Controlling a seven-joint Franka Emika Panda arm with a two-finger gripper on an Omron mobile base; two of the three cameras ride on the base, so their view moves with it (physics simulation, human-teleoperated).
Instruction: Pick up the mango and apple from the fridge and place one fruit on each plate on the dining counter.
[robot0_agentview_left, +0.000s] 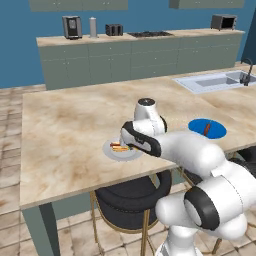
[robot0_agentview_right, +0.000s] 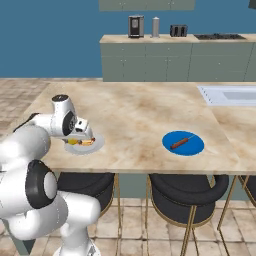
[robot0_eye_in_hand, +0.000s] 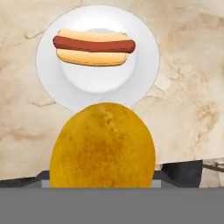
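My gripper (robot0_eye_in_hand: 103, 177) is shut on the mango (robot0_eye_in_hand: 103, 146), a yellow-orange fruit that fills the lower middle of the hand view. Past it lies the pale whitish plate (robot0_eye_in_hand: 48, 65) with a hot dog in a bun (robot0_eye_in_hand: 93, 46) on it. From the base views the hand (robot0_agentview_right: 80, 136) hangs close over this plate (robot0_agentview_left: 112, 153) near the front edge of the dining counter (robot0_agentview_left: 65, 130). The blue plate (robot0_agentview_left: 197, 126) lies further right and carries a thin brown-red stick (robot0_agentview_left: 207, 129). The apple and the fridge are out of view.
Black round stools (robot0_agentview_right: 185, 192) stand under the counter's front edge. A sink (robot0_agentview_left: 220, 80) is set into the counter at the far right. Behind it runs a green-cabinet counter (robot0_agentview_left: 135, 55) with appliances against the blue wall.
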